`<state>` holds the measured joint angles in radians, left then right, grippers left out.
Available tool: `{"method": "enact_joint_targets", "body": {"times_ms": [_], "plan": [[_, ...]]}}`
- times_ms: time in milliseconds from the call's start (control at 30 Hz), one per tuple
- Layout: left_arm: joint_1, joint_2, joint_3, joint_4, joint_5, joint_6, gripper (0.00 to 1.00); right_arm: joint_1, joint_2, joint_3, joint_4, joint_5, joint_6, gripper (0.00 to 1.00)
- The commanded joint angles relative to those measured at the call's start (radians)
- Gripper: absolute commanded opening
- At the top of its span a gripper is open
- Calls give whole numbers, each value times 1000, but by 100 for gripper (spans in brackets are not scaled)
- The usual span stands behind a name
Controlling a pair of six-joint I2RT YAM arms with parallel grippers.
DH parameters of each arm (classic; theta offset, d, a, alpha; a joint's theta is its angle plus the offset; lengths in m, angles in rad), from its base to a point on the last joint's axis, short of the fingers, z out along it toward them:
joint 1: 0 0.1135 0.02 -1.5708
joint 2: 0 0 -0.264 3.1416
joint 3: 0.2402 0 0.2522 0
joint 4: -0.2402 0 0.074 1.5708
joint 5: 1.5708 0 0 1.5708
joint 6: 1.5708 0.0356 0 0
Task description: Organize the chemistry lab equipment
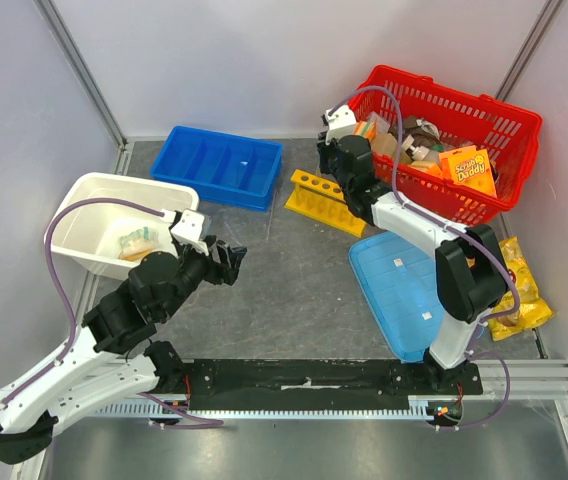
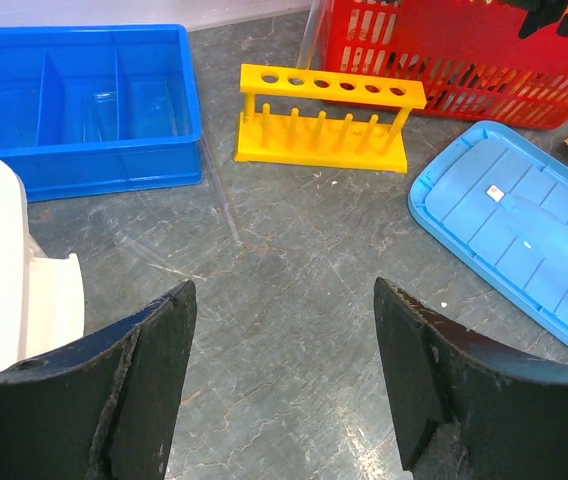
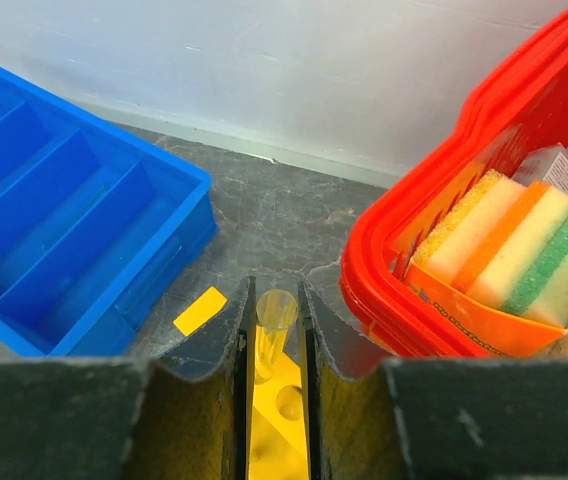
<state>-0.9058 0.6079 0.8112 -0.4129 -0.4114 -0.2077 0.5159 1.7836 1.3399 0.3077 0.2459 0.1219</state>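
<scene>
The right gripper (image 3: 274, 300) is clenched on a thin clear tube (image 3: 275, 322), pinched between its fingers directly over the yellow test-tube rack (image 3: 264, 450). Whether the tube's lower end sits in a hole cannot be told. The blue divided tray (image 3: 64, 220) lies to this gripper's left and the red basket (image 3: 404, 270) close on its right. The left gripper (image 2: 284, 310) hangs released, jaws wide apart above the tabletop (image 2: 294, 240), with the rack well ahead of it and, just to its left, the white tub (image 1: 74, 195) holding the small clear bag (image 1: 136, 243).
</scene>
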Motion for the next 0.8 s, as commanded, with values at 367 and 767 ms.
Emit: {"method": "enact_joint_targets", "body": {"times_ms": [367, 767], "plan": [[-5, -14, -12, 40, -30, 31, 79, 13, 108, 64, 90, 6, -28, 27], [-5, -17, -12, 40, -32, 34, 79, 13, 132, 53, 97, 20, -18, 30]]}}
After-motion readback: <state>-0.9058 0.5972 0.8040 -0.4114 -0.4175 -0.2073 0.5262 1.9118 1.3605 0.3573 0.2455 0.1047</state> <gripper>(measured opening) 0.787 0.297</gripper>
